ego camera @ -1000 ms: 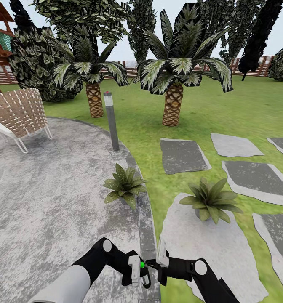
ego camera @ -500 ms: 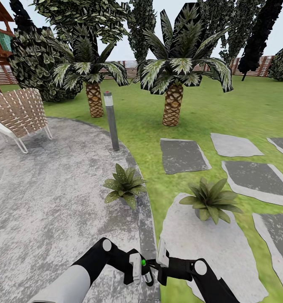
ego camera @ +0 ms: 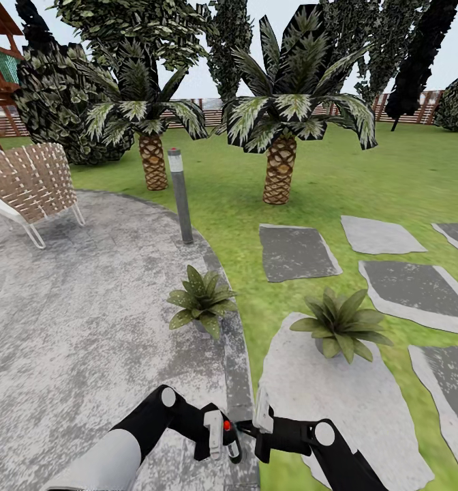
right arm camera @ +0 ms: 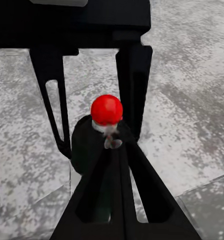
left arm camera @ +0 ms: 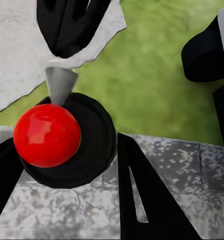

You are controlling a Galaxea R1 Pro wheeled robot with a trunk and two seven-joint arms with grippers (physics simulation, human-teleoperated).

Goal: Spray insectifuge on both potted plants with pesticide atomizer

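Observation:
The pesticide atomizer [ego camera: 232, 444] is a slim dark bottle with a red ball on its top, low in the head view at the patio's edge. My left gripper [ego camera: 223, 440] is shut on it. In the left wrist view its round black top [left arm camera: 89, 150] sits between my left fingers. My right gripper [ego camera: 245, 428] is shut, its tips meeting the bottle's top [right arm camera: 89, 142] beside the red ball [right arm camera: 106, 109]. Two potted plants stand ahead on the ground: one [ego camera: 202, 299] on the patio rim, the other [ego camera: 341, 324] on a pale stone.
A grey lamp post [ego camera: 181, 196] stands at the patio's [ego camera: 79, 320] curved edge. A woven chair [ego camera: 31, 187] is at far left. Two palms [ego camera: 280, 170] [ego camera: 153, 160] rise on the lawn, and grey stepping stones [ego camera: 296, 252] lie to the right.
The ball on the atomizer's top has gone from green to red. My left gripper with the bottle has shifted slightly left. The right arm has hardly moved.

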